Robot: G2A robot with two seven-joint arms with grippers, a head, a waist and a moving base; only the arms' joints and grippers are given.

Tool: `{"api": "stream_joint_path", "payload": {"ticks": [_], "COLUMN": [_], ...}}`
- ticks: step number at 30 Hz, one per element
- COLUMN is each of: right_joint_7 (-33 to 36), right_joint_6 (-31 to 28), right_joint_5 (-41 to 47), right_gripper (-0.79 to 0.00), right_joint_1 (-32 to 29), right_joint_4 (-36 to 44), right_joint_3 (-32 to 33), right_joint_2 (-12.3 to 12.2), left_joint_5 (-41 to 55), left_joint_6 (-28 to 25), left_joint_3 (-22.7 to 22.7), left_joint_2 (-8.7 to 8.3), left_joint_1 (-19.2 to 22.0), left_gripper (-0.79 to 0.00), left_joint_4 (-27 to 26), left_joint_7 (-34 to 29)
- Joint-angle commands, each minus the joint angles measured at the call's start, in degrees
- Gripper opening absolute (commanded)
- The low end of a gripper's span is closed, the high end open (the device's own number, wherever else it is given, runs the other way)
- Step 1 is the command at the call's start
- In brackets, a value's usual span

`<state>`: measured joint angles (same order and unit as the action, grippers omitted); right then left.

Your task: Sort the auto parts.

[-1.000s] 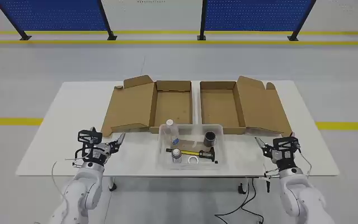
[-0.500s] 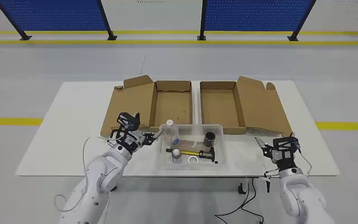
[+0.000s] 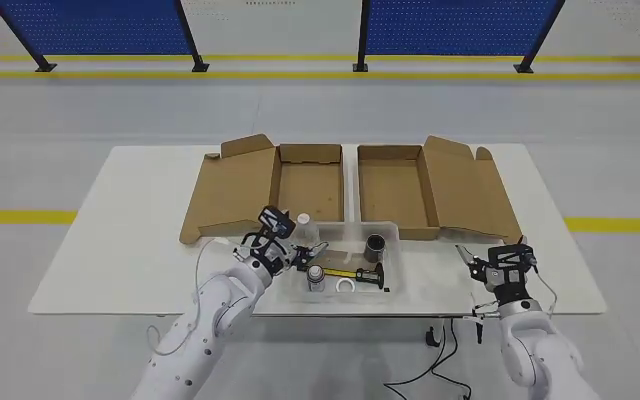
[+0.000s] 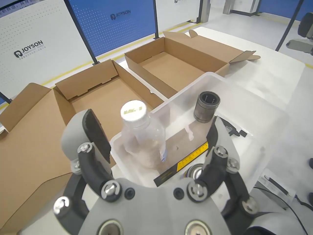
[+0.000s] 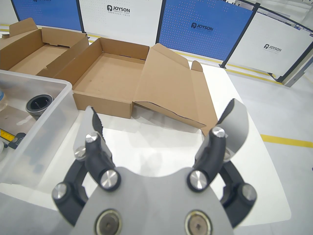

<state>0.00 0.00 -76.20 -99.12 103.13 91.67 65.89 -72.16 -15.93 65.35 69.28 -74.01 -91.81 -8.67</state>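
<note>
Clear plastic bin (image 5: 44, 128) sits mid-front on the white table (image 3: 120, 230), with two open brown cardboard boxes (image 3: 310, 190) (image 3: 392, 190) side by side behind it. In the bin:
- one clear plastic bottle with a white cap (image 4: 143, 133), upright
- one dark metal cylindrical sleeve (image 4: 206, 107)
- one yellow-and-black ruler (image 4: 185, 161)
- one white ring (image 3: 345, 286)

Left gripper (image 4: 154, 121) is at the bin's left end. Its jaws are spread, with the bottle between them and no contact visible. Right gripper (image 5: 162, 110) is over the table's right front, jaws spread and holding nothing.
</note>
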Motion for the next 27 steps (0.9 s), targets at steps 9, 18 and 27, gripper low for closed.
{"api": "stream_joint_path", "payload": {"ticks": [9,18,27], "right_joint_7": [0.00,0.00,0.00], "right_joint_6": [0.00,0.00,0.00], "right_joint_5": [0.00,0.00,0.00], "right_gripper": [0.000,0.000,0.000], "right_joint_1": [0.00,0.00,0.00], "right_joint_4": [0.00,0.00,0.00], "right_joint_3": [0.00,0.00,0.00], "right_joint_2": [0.00,0.00,0.00], "left_joint_5": [-2.16,-1.38,0.89], "left_joint_6": [1.73,2.25,2.18], "left_joint_3": [-4.50,-6.08,-6.11], "left_joint_2": [1.35,2.17,2.58], "left_joint_1": [4.74,6.55,6.55], "left_gripper": [0.000,0.000,-0.142], "left_joint_4": [7.40,10.91,11.82], "left_joint_7": [1.87,2.57,1.35]}}
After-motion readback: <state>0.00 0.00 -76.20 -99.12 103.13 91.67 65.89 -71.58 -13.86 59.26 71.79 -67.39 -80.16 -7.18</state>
